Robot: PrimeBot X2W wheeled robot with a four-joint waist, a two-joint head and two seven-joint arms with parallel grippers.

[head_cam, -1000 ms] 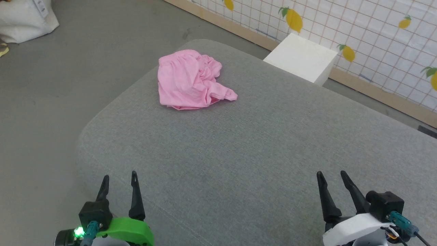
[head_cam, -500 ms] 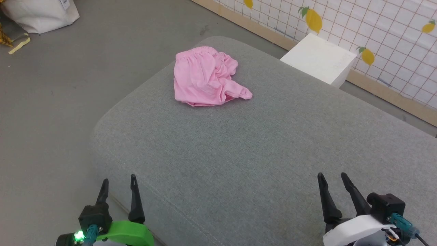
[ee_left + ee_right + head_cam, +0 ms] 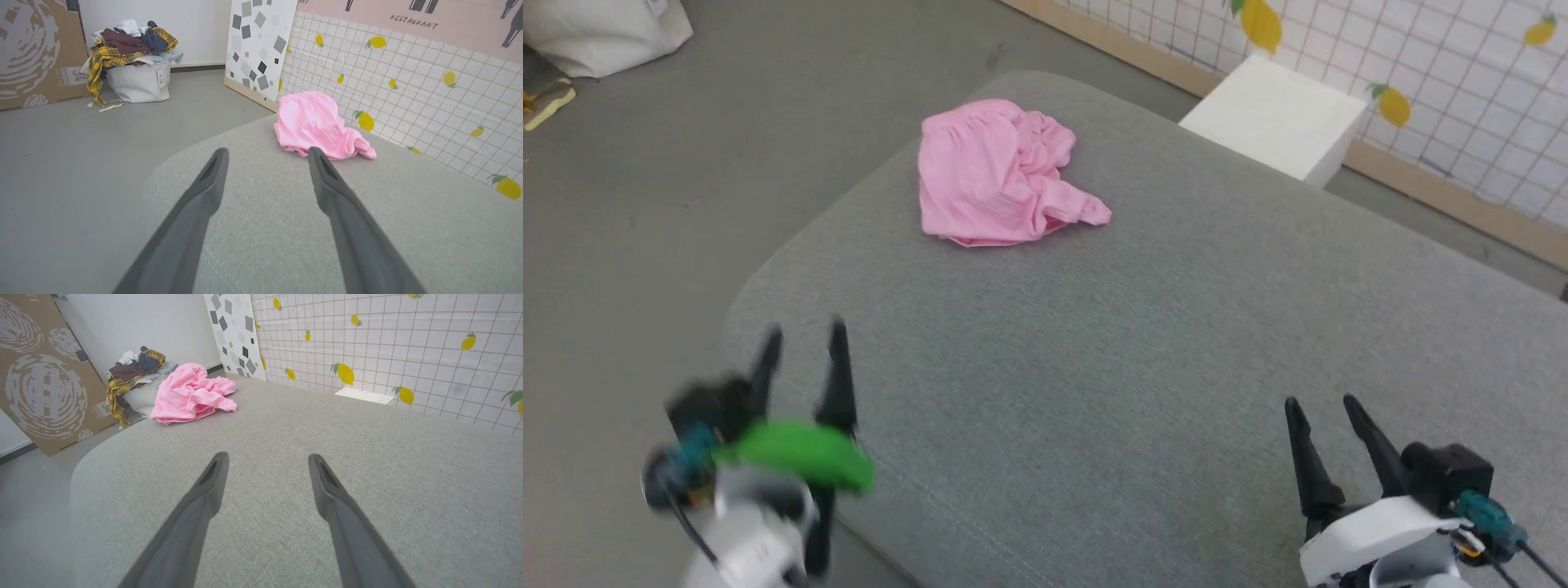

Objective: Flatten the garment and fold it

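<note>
Although the print on the cardboard sheet (image 3: 32, 53) at far left is too small to confirm, the pink wall band (image 3: 457, 16) further right reads RESTAURANT. The left pincer (image 3: 805, 333), blurred, stands over the near left corner of the grey cushion (image 3: 1135, 343), its fingers apart and empty. The pink shorts (image 3: 996, 171) lie crumpled near the cushion's far left corner, well apart from both pincers. Their left half is smooth, their right half bunched in folds, with one flap trailing rightward. The right pincer (image 3: 1320, 402) sits low at near right, fingers spread, holding nothing.
</note>
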